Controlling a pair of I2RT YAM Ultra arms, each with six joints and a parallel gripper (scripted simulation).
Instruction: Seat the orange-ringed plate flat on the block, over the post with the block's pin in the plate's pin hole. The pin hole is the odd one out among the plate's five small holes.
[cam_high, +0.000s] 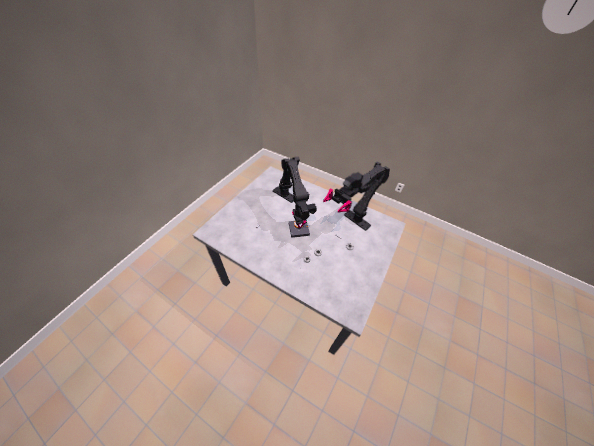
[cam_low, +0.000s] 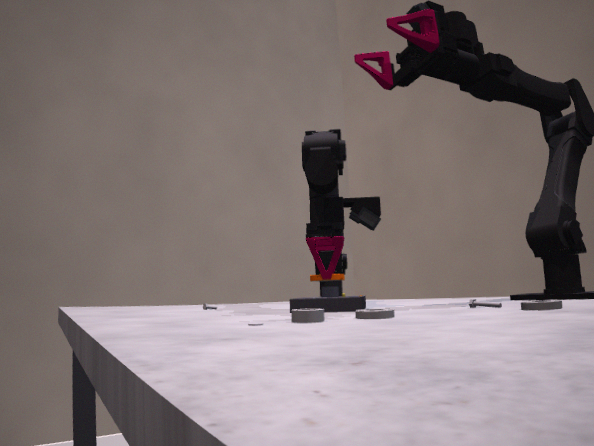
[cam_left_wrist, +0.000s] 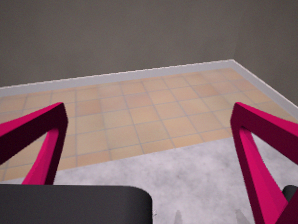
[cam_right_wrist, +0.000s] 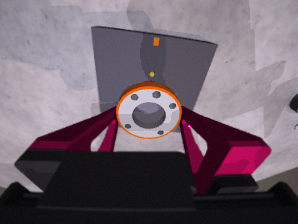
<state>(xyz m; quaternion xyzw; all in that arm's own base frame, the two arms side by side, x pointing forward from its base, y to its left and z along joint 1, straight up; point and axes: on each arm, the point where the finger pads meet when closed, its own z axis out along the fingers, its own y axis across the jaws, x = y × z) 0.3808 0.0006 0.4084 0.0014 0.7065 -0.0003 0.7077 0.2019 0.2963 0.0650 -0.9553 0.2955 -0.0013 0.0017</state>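
My right gripper (cam_low: 326, 271) points straight down and is shut on the orange-ringed plate (cam_low: 332, 278), holding it level just above the dark post (cam_low: 330, 288) of the flat dark block (cam_low: 327, 303). In the right wrist view the plate (cam_right_wrist: 149, 116) has a large centre hole with the post top showing through it, and small holes around it. The block (cam_right_wrist: 152, 70) shows a yellow pin (cam_right_wrist: 151, 74) just beyond the plate's rim and an orange mark (cam_right_wrist: 155, 41) farther off. My left gripper (cam_low: 400, 50) is open and empty, raised high above the table; its wrist view (cam_left_wrist: 150, 145) shows wall, floor and part of the table top.
Three grey ring-shaped parts (cam_low: 307, 315) (cam_low: 374, 313) (cam_low: 541, 304) lie on the table in front of and beside the block. A bolt (cam_low: 485, 303) lies near the left arm's base, and a small screw (cam_low: 210, 306) lies far to the other side.
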